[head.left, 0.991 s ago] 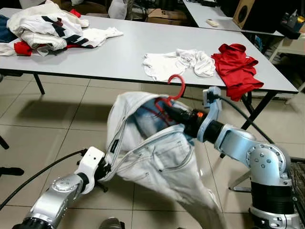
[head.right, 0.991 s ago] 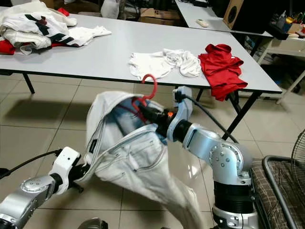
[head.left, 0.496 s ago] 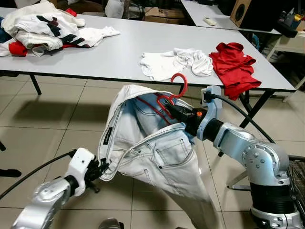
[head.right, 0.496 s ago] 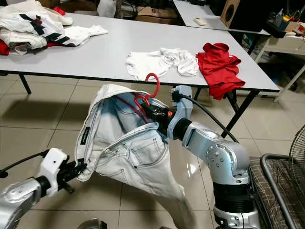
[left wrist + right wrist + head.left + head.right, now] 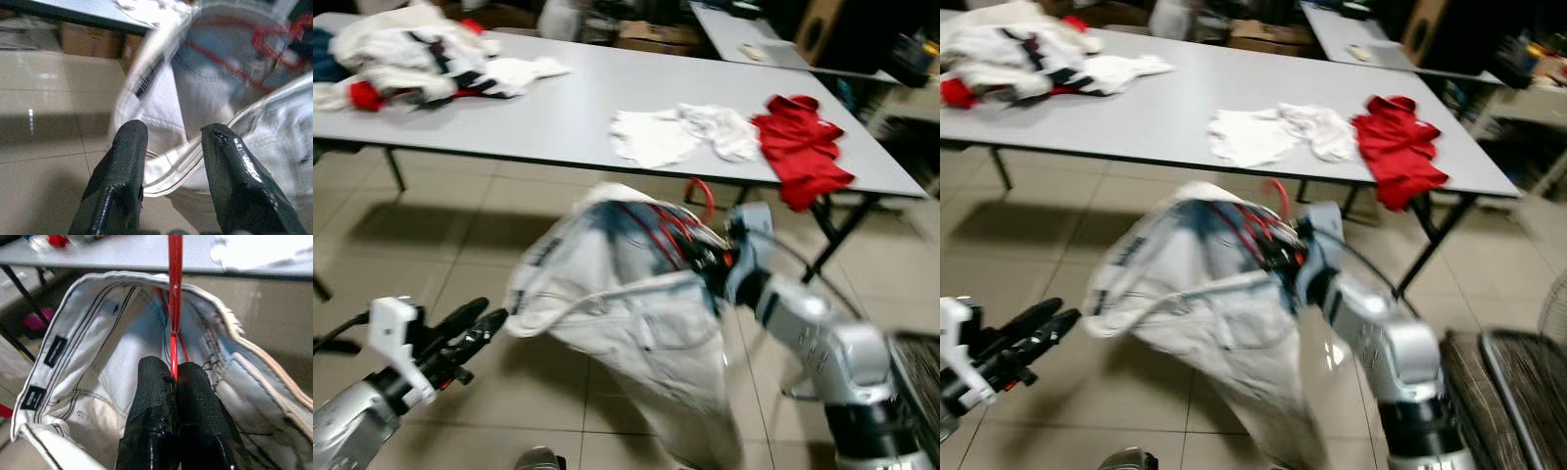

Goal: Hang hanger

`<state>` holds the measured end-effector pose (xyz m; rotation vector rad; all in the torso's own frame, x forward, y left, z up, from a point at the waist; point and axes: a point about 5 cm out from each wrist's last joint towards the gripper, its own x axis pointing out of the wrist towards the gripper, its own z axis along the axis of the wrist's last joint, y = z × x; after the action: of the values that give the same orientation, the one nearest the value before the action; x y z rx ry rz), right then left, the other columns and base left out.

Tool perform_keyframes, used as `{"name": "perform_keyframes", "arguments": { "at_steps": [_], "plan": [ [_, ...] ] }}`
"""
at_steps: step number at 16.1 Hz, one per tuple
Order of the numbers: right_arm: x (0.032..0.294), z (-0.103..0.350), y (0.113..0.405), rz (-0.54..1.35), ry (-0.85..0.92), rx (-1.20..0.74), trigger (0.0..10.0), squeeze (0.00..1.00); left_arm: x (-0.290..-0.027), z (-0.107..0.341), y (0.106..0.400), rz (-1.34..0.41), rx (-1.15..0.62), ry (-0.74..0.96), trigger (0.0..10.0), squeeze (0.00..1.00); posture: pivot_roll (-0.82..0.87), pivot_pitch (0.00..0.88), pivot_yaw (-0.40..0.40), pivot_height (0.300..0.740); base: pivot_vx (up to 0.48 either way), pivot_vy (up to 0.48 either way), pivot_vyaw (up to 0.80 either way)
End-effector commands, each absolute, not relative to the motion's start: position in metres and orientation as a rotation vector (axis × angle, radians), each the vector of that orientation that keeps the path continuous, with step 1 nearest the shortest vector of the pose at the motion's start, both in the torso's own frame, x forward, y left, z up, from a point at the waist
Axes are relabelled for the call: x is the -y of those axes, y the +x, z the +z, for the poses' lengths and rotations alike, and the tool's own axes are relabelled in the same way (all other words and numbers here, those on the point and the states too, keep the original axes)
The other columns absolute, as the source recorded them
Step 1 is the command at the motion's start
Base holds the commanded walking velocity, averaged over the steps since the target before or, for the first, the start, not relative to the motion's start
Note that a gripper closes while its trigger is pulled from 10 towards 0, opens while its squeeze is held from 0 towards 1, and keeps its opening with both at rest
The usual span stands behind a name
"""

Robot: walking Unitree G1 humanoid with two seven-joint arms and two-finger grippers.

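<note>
A grey tabletop (image 5: 558,108) carries a clothes pile (image 5: 411,54), a white cloth (image 5: 680,132) and a red cloth (image 5: 800,147) hanging over its edge.
</note>
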<state>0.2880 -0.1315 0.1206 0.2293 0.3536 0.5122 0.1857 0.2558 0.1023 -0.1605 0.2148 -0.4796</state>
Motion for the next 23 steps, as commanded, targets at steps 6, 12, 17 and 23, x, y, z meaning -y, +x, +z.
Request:
{"name": "perform_keyframes", "arguments": {
  "at_steps": [6, 12, 17, 23],
  "plan": [
    [0.139, 0.104, 0.285, 0.455, 0.238, -0.258, 10.0, 0.00, -0.226, 0.116, 0.222, -0.351, -0.170, -0.029, 10.0, 0.47, 0.05, 0.000, -0.083, 0.740, 0.000, 0.000, 0.80],
    [0.132, 0.096, 0.290, 0.448, 0.251, -0.227, 10.0, 0.00, -0.206, 0.101, 0.246, -0.234, -0.190, 0.044, 10.0, 0.00, 0.06, 0.000, -0.100, 0.740, 0.000, 0.000, 0.80],
    [0.129, 0.095, 0.301, 0.424, 0.273, -0.210, 10.0, 0.00, -0.199, 0.080, 0.246, -0.207, -0.249, 0.038, 10.0, 0.00, 0.04, 0.000, -0.074, 0.740, 0.000, 0.000, 0.80],
    [0.117, 0.102, 0.313, 0.458, 0.316, -0.171, 10.0, 0.00, -0.194, 0.084, 0.258, -0.202, -0.210, 0.052, 10.0, 0.00, 0.02, 0.000, -0.060, 0.740, 0.000, -0.333, 0.80]
  ]
}}
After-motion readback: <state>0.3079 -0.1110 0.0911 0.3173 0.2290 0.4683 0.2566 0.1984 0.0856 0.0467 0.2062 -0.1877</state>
